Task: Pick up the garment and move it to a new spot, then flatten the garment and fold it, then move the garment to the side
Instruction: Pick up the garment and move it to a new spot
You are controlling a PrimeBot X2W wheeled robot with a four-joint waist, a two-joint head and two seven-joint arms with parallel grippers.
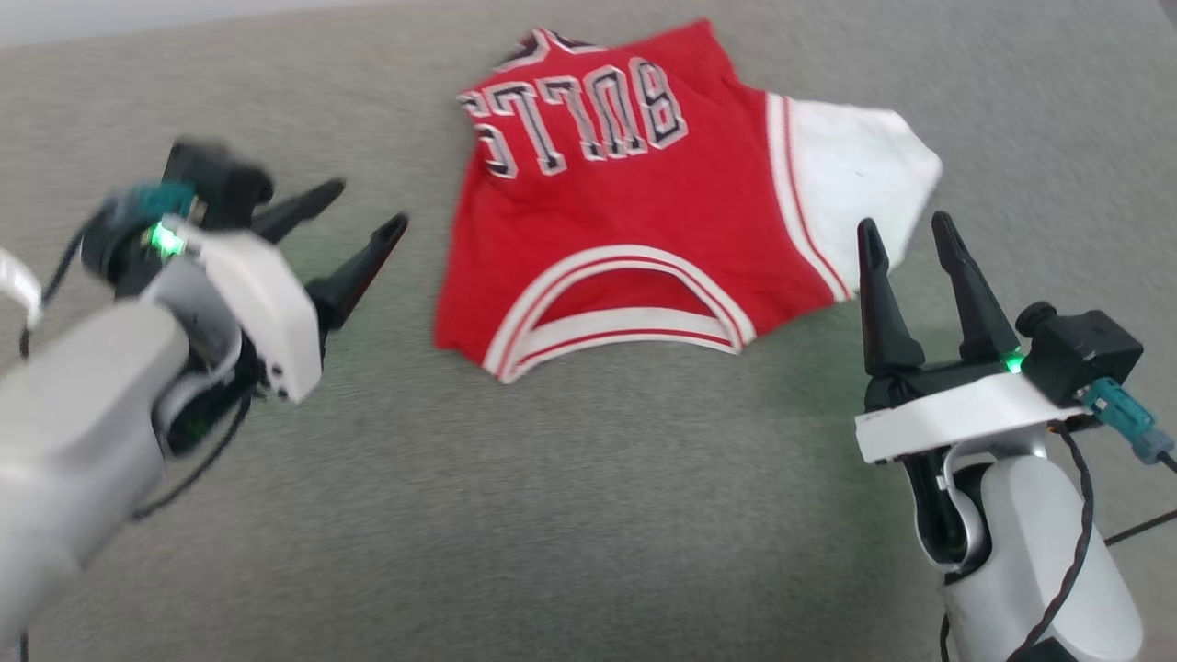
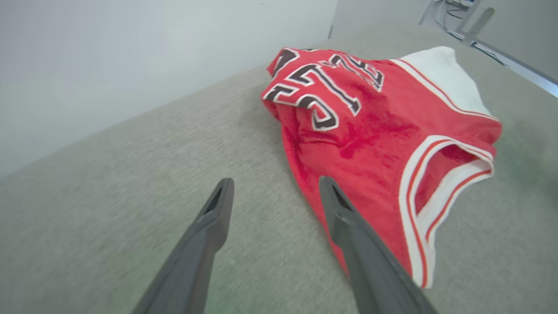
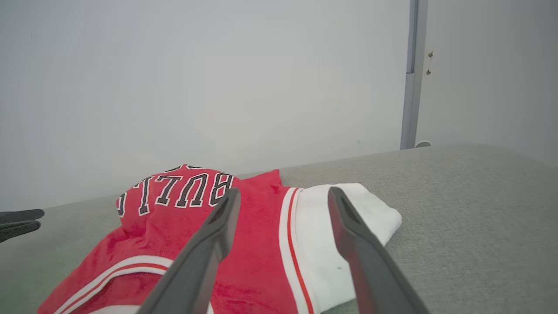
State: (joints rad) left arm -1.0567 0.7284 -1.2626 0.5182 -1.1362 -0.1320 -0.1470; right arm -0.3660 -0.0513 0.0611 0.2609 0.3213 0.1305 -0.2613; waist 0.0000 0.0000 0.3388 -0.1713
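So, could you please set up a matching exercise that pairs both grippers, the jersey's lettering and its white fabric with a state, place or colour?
Things:
1. left gripper
2. right gripper
3. lettering
4. white fabric

Descriptions:
A. black, outlined in white
B. open, left of the jersey, not touching it
C. lying at the jersey's right side
D. open, close to the white fabric

Pairs: 1-B; 2-D; 3-A; 4-C

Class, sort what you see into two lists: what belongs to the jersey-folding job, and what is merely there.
Job: jersey, left gripper, right gripper.
Merely there: grey surface, wall, post.
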